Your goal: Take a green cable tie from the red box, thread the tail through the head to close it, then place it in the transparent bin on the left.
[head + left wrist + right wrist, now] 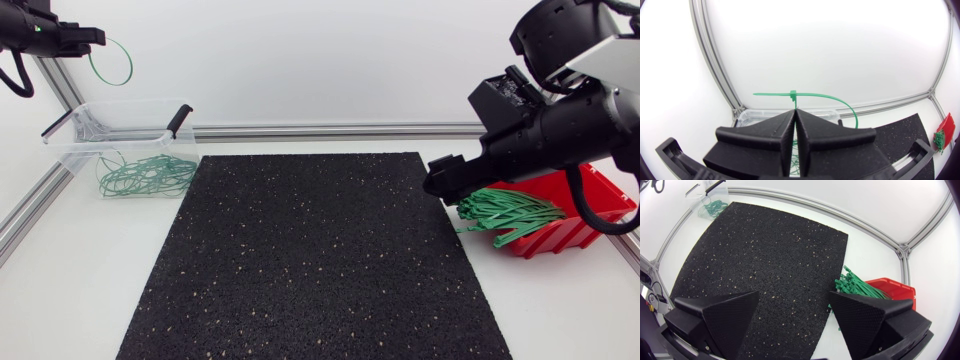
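High over the far side of the transparent bin (72, 150), the looped green cable tie (793, 94) hangs pinched in your left gripper (796, 117). Let go from there and the light loop could catch the rim or drop outside. Your right gripper (794, 297) hovers spread by the red box (598, 200).

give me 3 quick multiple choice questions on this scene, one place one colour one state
1. Where is the looped green plastic cable tie? A in the right end effector; B gripped by the left end effector, outside the clear plastic bin; C inside that bin.
2. Colour of the plastic box holding straight ties? A blue; B red; C yellow.
3. State of the right end effector? A open, empty; B shut on a tie; C shut on the box.
Answers: B, it pinches the loop; B, plainly red; A, a wide gap, nothing in it.
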Motion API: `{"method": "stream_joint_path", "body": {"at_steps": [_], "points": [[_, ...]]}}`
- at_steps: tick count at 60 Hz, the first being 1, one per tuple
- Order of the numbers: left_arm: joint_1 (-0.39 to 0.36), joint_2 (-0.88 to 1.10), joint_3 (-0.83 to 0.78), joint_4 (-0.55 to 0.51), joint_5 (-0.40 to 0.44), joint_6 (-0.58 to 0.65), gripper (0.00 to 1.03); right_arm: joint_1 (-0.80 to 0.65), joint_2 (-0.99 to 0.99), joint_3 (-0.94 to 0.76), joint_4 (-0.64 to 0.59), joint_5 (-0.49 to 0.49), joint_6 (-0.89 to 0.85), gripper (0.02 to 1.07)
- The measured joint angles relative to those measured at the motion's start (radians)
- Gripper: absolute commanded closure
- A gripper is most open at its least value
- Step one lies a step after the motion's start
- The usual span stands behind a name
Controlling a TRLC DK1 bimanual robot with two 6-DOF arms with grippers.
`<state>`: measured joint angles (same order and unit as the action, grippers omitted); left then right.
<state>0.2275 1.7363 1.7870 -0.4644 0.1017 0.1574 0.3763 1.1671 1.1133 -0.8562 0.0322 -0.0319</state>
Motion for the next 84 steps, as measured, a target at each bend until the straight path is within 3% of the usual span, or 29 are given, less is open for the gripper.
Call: {"method": "stream_joint_path", "body": {"at_steps": [4, 11, 19, 22, 24, 37, 54, 69, 84], "points": [[0.002, 0.085, 0.054, -0.005, -0.056, 0.000, 0.98, 0.000, -0.014, -0.017, 0.000, 0.007, -0.001, 0.06], [0.002, 0.235, 0.168, -0.112, -0.109, 0.000, 0.81, 0.000, -0.029, -0.044, -0.002, 0.018, -0.006, 0.06], [0.001, 0.377, 0.255, -0.288, -0.129, 0.000, 0.38, 0.000, -0.051, -0.061, -0.008, 0.028, -0.018, 0.06], [0.001, 0.401, 0.255, -0.328, -0.135, 0.000, 0.10, 0.000, -0.061, -0.062, -0.014, 0.029, -0.021, 0.06], [0.001, 0.408, 0.255, -0.352, -0.138, 0.000, 0.05, 0.000, -0.068, -0.062, -0.017, 0.029, -0.022, 0.06], [-0.004, 0.321, 0.216, -0.357, -0.138, 0.000, 0.04, -0.004, -0.092, -0.062, -0.056, 0.029, -0.024, 0.06], [-0.047, -0.066, -0.153, -0.180, -0.135, -0.005, 0.04, -0.158, -0.180, -0.091, -0.008, 0.034, -0.090, 0.06], [-0.052, -0.261, -0.433, -0.123, -0.022, -0.006, 0.04, -0.296, -0.318, -0.240, 0.100, 0.036, -0.156, 0.06], [-0.052, -0.439, -0.744, 0.117, -0.009, -0.007, 0.04, -0.360, -0.445, -0.345, 0.166, 0.019, -0.179, 0.06]]}}
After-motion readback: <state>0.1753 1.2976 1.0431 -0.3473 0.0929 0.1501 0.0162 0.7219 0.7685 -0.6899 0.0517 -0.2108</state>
